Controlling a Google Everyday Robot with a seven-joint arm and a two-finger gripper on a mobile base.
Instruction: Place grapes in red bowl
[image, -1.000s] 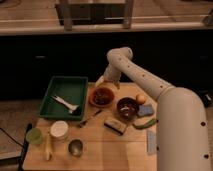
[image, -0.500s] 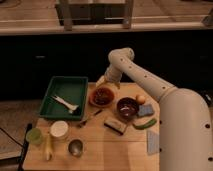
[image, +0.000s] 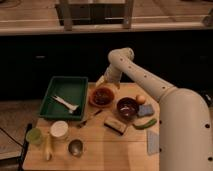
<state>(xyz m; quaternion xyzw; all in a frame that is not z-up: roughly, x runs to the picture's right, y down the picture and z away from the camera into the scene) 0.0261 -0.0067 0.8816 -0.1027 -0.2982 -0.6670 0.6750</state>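
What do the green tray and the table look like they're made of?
Green tray: likely plastic, even colour, soft sheen. Table: apparently wood, pale tan, matte. The hand hovers just above the red bowl's far rim.

Red bowl (image: 93, 99) upright, seemingly below gripper (image: 108, 83)

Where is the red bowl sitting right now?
In the camera view, the red bowl sits near the far edge of the table, between the green tray on the picture's left and the dark bowl, with the gripper by its far rim.
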